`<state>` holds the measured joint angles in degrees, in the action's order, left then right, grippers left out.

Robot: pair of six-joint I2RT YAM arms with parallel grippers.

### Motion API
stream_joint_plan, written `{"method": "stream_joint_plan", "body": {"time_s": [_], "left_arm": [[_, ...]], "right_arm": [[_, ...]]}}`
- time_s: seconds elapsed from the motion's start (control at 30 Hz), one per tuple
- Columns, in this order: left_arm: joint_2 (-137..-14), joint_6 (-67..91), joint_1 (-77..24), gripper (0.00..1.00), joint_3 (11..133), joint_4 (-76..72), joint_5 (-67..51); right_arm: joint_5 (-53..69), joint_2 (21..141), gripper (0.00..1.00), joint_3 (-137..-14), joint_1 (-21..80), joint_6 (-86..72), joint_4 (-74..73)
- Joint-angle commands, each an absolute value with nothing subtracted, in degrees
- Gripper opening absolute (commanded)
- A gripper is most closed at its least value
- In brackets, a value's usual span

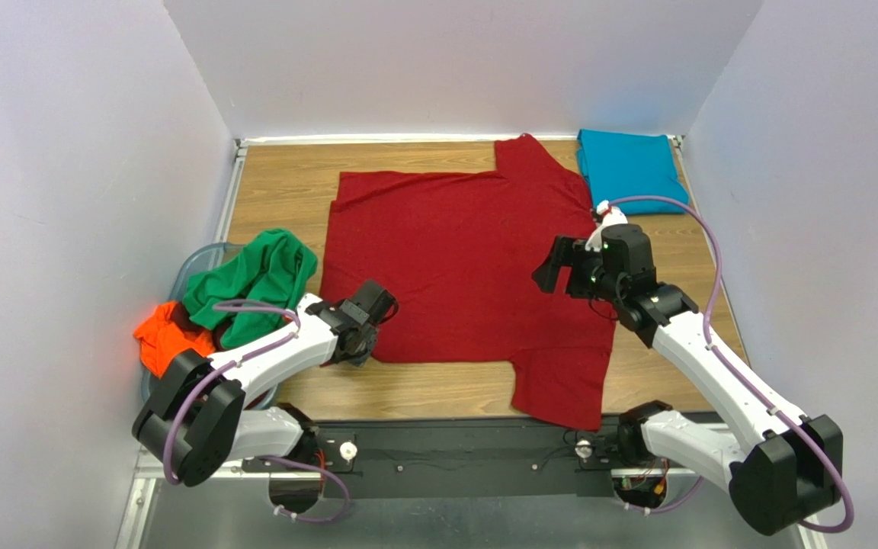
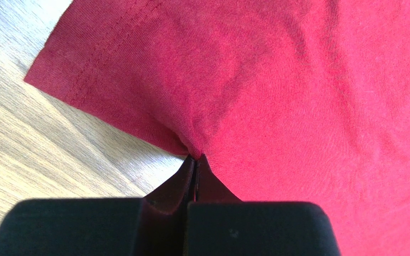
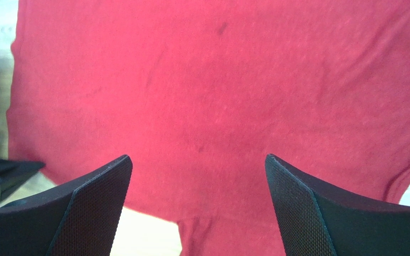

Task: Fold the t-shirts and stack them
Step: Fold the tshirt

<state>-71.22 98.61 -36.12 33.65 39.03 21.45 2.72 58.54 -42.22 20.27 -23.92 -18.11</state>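
The dark red t-shirt (image 1: 467, 257) lies spread flat on the wooden table (image 1: 283, 183). My left gripper (image 1: 377, 311) is at its near-left corner. In the left wrist view the left gripper (image 2: 195, 158) is shut, pinching the edge of the red cloth (image 2: 298, 106) beside a stitched hem. My right gripper (image 1: 564, 269) hovers open above the shirt's right side. In the right wrist view the right gripper (image 3: 198, 176) is wide open with only red cloth (image 3: 218, 90) beneath it. A folded teal-blue t-shirt (image 1: 629, 166) lies at the back right. A green t-shirt (image 1: 251, 278) and an orange t-shirt (image 1: 167, 335) are bunched at the left.
The green and orange shirts sit in a translucent bin (image 1: 194, 265) at the table's left edge. White walls enclose the table on three sides. Bare wood (image 2: 30, 149) shows left of the pinched corner. A sleeve of the red shirt reaches toward the near edge (image 1: 558, 395).
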Motion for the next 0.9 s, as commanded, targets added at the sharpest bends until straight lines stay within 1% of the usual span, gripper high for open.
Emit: {"method": "stream_joint_plan", "body": {"time_s": [0.0, 0.1, 0.2, 0.27, 0.37, 0.63, 0.87], "left_arm": [[-71.63, 97.56, -35.86, 0.0, 31.9, 40.08, 22.94], [-70.67, 95.98, -35.86, 0.0, 32.17, 40.25, 23.38], [-68.83, 94.48, -35.86, 0.0, 32.08, 40.25, 23.64], [-67.86, 94.75, -35.86, 0.0, 31.82, 40.34, 23.64], [-67.24, 93.87, -35.86, 0.0, 31.64, 39.9, 24.25], [-68.99, 92.37, -35.86, 0.0, 32.61, 40.16, 24.26], [-68.38, 91.41, -35.86, 0.0, 32.96, 40.61, 24.78]], "right_arm": [[7.98, 59.06, 1.0, -42.62, 20.3, -22.68, -23.1], [9.06, 60.29, 1.0, -42.89, 22.93, -23.72, -26.01], [6.95, 62.91, 1.0, -43.24, 32.14, -27.76, -29.34], [2.06, 65.11, 1.0, -44.47, 41.53, -30.83, -33.37], [-1.13, 65.13, 1.0, -45.09, 44.64, -32.95, -37.17], [-1.67, 65.13, 1.0, -41.05, 53.95, -42.0, -48.16], [-0.88, 64.6, 0.99, -37.45, 54.32, -46.58, -53.44]]}}
